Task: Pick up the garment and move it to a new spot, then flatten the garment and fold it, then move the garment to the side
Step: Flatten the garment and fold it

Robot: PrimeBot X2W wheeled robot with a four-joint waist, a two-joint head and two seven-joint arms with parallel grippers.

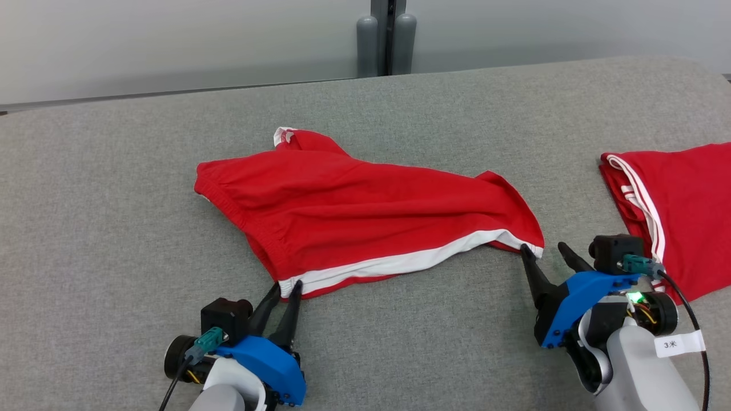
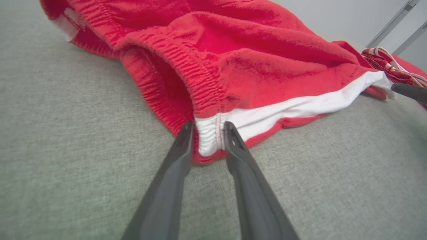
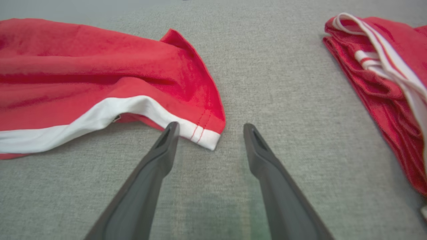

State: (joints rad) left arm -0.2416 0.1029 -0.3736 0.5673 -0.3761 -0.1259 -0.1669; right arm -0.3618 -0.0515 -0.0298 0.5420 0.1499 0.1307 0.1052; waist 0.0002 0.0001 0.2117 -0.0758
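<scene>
**Head view.** The red garment (image 1: 354, 211) lies rumpled at the middle of the bench (image 1: 114, 200), with its white stripe along the near edge. My left fingers (image 1: 291, 308) meet its near-left corner. My right fingers (image 1: 537, 279) stand wide apart at its near-right corner. A second red garment (image 1: 685, 200), folded, lies well apart from it at the right edge.

**Left wrist view.** My left fingers (image 2: 181, 146) stand close on either side of the white waistband corner (image 2: 208, 138), and cloth fills the gap between them. Whether they clamp it I cannot tell. The corner rests on the bench.

**Right wrist view.** My right fingers (image 3: 160, 156) are spread and hold nothing. The tip on that view's left overlaps the white hem corner (image 3: 203, 136); the other tip is over bare bench. The second red garment (image 3: 373, 76) lies off to that view's right.
</scene>
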